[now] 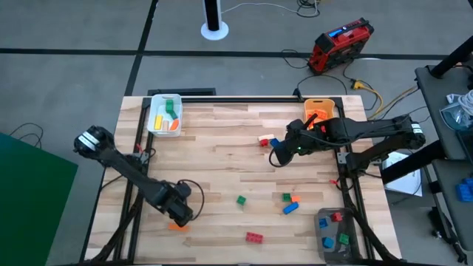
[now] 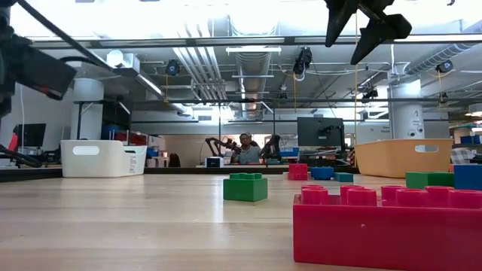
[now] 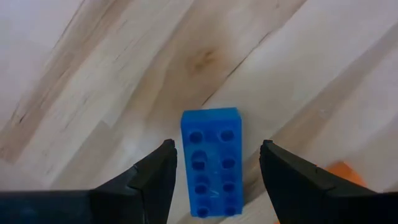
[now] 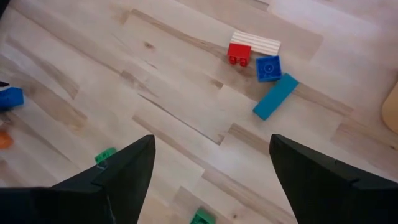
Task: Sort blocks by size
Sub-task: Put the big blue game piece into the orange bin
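Observation:
My left gripper (image 3: 217, 144) is open near the table's front left (image 1: 179, 210), its fingers standing on either side of a blue eight-stud block (image 3: 211, 163) that lies flat on the wood. Gaps show on both sides of the block. An orange block (image 1: 177, 225) lies just beside this gripper. My right gripper (image 1: 279, 157) hangs open above the table's middle right (image 2: 369, 30), holding nothing. Below and beyond it lie a red block (image 4: 239, 53), a beige block (image 4: 256, 42) and two blue blocks (image 4: 275, 96).
A white bin (image 1: 154, 118) stands at the far left, an orange bin (image 1: 319, 106) at the far right and a grey bin (image 1: 323, 235) at the near right, each with blocks inside. Loose green (image 1: 241, 199), blue (image 1: 290, 209) and red (image 1: 254, 237) blocks lie near the front.

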Robot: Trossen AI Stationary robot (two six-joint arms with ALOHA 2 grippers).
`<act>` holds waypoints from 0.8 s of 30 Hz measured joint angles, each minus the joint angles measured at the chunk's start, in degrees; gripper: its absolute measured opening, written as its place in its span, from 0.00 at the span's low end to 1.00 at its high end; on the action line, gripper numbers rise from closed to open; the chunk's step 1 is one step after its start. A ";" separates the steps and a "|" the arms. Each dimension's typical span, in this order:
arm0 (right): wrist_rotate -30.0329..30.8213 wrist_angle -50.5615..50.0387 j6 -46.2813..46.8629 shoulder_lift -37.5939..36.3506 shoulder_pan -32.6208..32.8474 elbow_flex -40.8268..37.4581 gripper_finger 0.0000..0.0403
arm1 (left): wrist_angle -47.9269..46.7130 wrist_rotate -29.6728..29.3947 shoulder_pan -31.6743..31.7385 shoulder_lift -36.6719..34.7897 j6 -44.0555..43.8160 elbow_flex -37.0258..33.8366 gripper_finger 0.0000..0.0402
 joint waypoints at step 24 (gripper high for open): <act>-1.29 0.08 -0.70 0.00 0.00 0.00 0.75 | 5.69 -0.71 -0.24 3.94 2.41 -1.90 0.27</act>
